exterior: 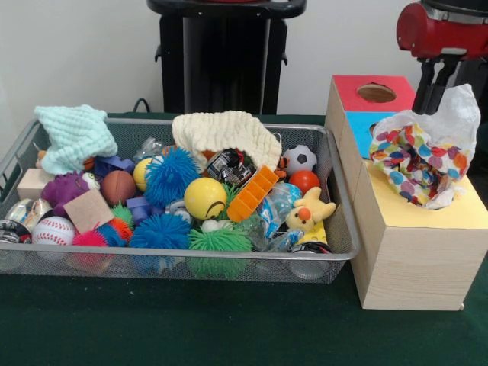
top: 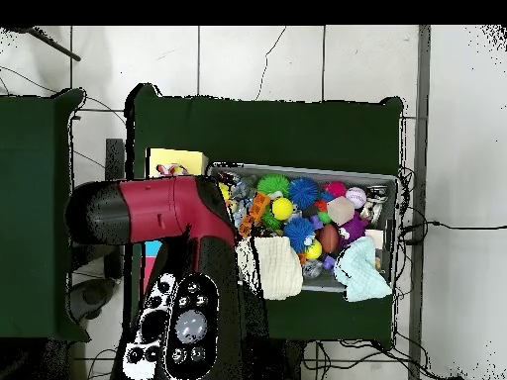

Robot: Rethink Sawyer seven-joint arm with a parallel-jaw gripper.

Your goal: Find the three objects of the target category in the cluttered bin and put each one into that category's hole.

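The polka-dot plastic bag (exterior: 415, 164) stands crumpled on the yellow top (exterior: 467, 213) of the pale wood-grain box, with white plastic rising at its upper right (exterior: 461, 107). It covers the hole, which is hidden. My gripper (exterior: 433, 88) hangs from the red arm just in front of the bag's top; its tip is in plain view. The wire mesh bin (exterior: 343, 229) lies left of the boxes, full of toys. Crinkly clear plastic (exterior: 276, 207) lies in its right part. In the overhead view the arm (top: 188, 228) covers most of the boxes; a corner of the yellow top (top: 168, 156) shows.
The red-topped box with its hole (exterior: 376, 93) and the blue-topped box (exterior: 358, 126) stand behind the yellow one. A mint cloth (exterior: 72, 133) and a cream cloth (exterior: 225, 130) lie on the toys. The bin (top: 391, 198) holds balls, spiky balls and a yellow plush (exterior: 309, 213).
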